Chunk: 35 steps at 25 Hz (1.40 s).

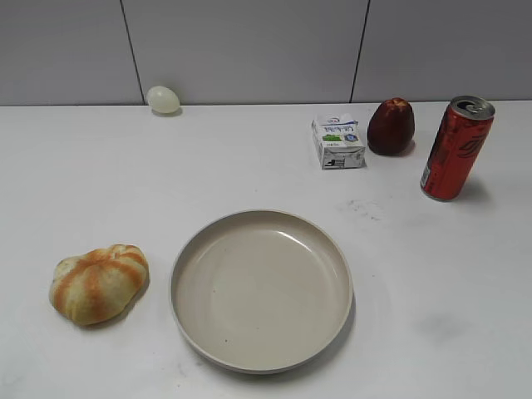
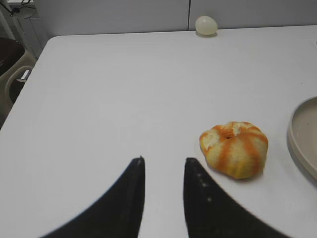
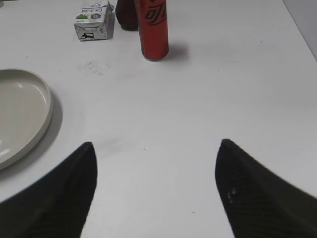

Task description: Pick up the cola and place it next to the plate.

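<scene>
The cola, a tall red can with a silver top, stands upright at the right rear of the white table; it also shows in the right wrist view. The plate, a large beige dish, lies empty at the front centre, and its rim shows in the right wrist view and the left wrist view. My right gripper is open and empty, well short of the cola. My left gripper is open a little and empty, left of the bun. Neither gripper shows in the exterior view.
An orange-striped bun lies left of the plate. A milk carton and a dark red fruit stand left of the cola. A pale egg rests by the back wall. The table's left edge shows in the left wrist view.
</scene>
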{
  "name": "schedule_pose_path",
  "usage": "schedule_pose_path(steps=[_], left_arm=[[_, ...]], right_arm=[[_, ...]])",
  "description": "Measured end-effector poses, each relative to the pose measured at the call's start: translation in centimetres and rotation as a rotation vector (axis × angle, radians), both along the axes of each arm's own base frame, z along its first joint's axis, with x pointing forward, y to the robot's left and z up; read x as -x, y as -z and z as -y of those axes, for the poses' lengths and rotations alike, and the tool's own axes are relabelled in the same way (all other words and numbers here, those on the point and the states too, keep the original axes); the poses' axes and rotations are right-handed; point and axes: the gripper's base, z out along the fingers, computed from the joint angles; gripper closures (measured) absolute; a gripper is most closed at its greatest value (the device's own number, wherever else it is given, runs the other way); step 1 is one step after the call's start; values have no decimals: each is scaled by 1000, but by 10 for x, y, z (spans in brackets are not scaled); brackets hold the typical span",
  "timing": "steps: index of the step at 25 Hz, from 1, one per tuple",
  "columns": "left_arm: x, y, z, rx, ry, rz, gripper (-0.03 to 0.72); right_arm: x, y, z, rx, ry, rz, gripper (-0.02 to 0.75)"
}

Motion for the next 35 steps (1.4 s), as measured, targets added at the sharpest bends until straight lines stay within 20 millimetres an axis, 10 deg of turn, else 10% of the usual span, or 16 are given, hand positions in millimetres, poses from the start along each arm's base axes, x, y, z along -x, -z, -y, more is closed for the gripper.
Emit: schedule_pose_path(steps=[21,35], left_arm=[[0,0,0,0,0,0,471],[0,0,0,0,0,0,471]], right_arm=[[-19,-32,1,21,17,50,144],[-168,-85,-9,40,5,-291,91]])
